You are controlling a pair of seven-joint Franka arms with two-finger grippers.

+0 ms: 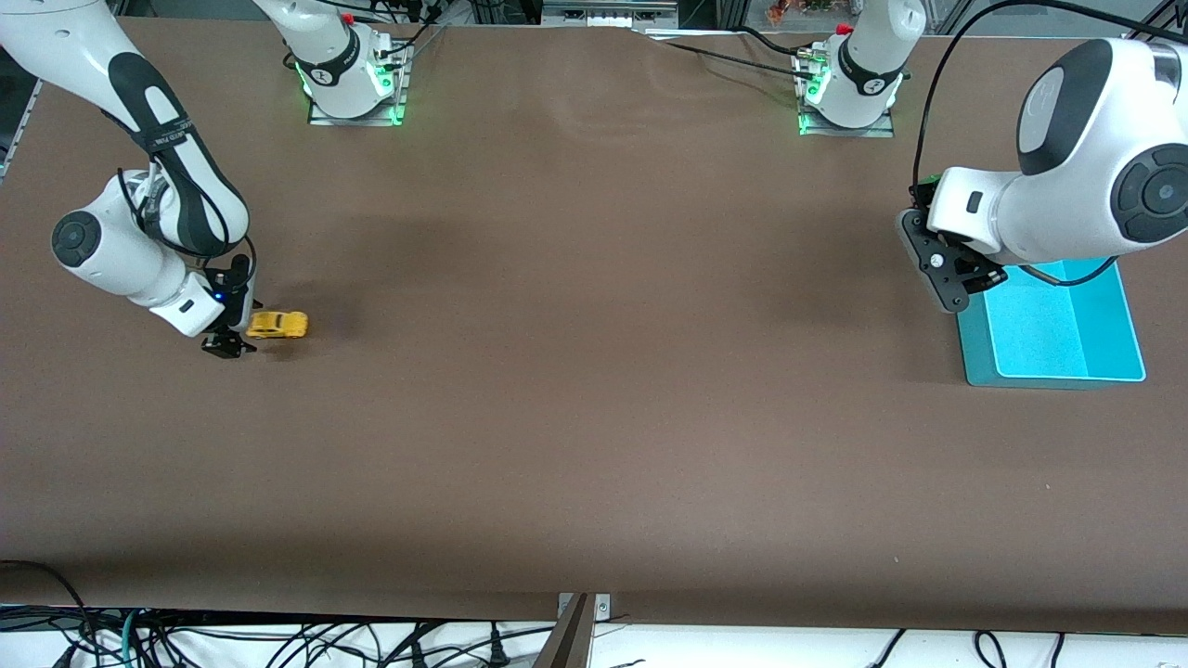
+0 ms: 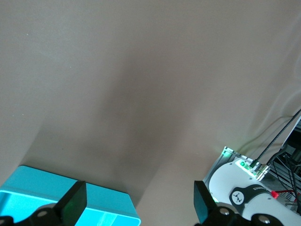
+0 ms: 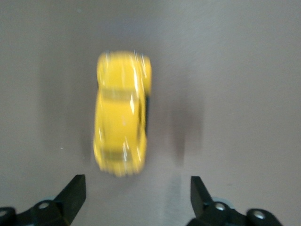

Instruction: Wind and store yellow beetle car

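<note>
The yellow beetle car (image 1: 277, 324) stands on the brown table near the right arm's end. It looks blurred in the right wrist view (image 3: 122, 113). My right gripper (image 1: 228, 340) is low at the table right beside the car, open and empty, and the car lies free just clear of its fingertips (image 3: 73, 193). My left gripper (image 1: 947, 269) is open and empty, held above the edge of the cyan tray (image 1: 1053, 329), which also shows in the left wrist view (image 2: 56, 197).
The right arm's base (image 1: 348, 70) and the left arm's base (image 1: 849, 88) stand along the table's edge farthest from the front camera. Cables hang at the table's near edge.
</note>
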